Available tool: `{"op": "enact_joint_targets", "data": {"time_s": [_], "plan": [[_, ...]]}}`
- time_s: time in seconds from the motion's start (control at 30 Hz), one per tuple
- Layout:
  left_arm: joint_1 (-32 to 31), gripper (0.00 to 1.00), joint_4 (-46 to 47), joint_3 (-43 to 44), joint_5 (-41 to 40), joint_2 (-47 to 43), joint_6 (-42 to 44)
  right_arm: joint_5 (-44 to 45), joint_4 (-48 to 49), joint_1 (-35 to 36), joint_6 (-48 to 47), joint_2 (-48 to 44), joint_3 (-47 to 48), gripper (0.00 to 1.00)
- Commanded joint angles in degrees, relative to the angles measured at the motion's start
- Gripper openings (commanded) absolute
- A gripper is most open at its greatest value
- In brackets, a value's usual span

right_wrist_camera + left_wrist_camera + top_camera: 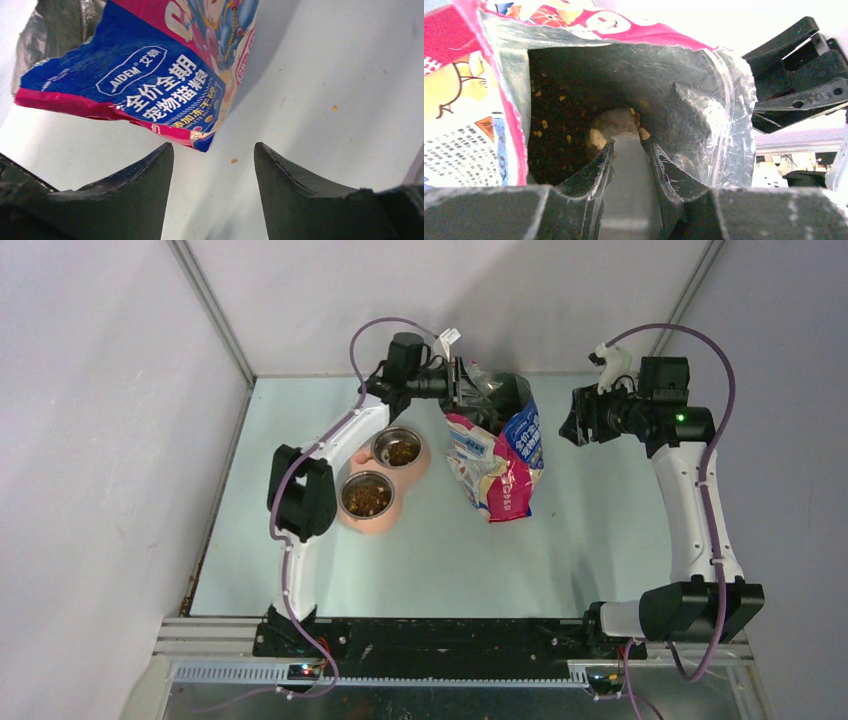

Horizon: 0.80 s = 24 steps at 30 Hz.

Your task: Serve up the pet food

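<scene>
Left wrist: my left gripper (630, 150) pinches the scoop (616, 127) by its handle inside the open bag (469, 100), scoop head sunk in kibble (559, 135), more kibble lying in both bowls (344, 496) beside the bag, while my right gripper (214, 150) stands wide and empty just off the bag's corner.

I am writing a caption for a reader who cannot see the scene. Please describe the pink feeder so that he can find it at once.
On the pale green table, look left of centre, close beside the white left arm. There sits a low pink stand holding two steel bowls, both with brown kibble. Unlike the colourful printed bag on its right, it is plain and rounded.
</scene>
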Motion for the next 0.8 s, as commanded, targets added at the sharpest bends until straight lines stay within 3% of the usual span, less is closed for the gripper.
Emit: {"op": "enact_joint_targets", "data": {"time_s": [0.0,0.5,0.77], "plan": [[1.9,0.00,-0.3,3.7,-0.2,-5.5,-1.7,3.1,0.8,-0.3,-3.7,0.6,1.5,0.63],[8.2,0.00,13.5,-5.0,0.0,-8.4,-21.6,10.9,-6.5,-1.7,-9.7,1.1,2.0,0.62],[11.3,0.00,13.0,-6.3,-2.7,-10.2,-21.2,12.3,-7.2,-1.6,-9.4,1.4,2.3,0.61]]}}
